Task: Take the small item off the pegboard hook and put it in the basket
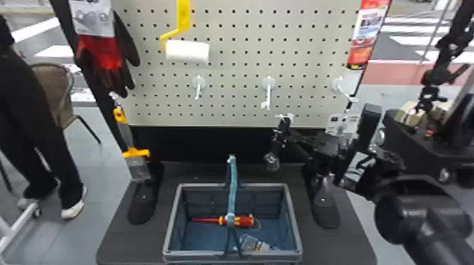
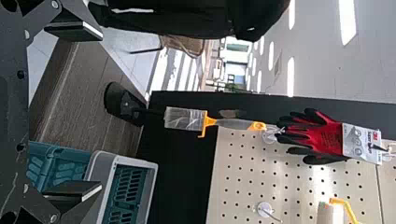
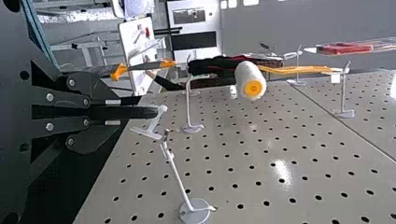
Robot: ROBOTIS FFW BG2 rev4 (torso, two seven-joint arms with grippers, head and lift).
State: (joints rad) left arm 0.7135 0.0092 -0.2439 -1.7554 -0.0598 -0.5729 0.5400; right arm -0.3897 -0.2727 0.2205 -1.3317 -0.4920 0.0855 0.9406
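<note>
a red screwdriver (image 1: 243,221) lies in the basket (image 1: 197,252); the right gripper (image 1: 284,122) is near the middle hook (image 1: 268,94)

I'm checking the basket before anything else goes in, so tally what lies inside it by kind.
Screwdrivers: 1
Small packaged items: 1
Total in the basket: 2

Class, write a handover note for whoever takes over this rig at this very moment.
Left gripper: open, holding nothing.
Right gripper: shut on a small translucent plastic piece, beside the tip of the pale metal hook.
Basket: blue-gray plastic, below the pegboard; a red-and-yellow screwdriver and a small clear pack lie inside.
Done: piece gripped; whether it is clear of the hook, I cannot tell.
Left: free it if needed, lower it into the basket, release.
</note>
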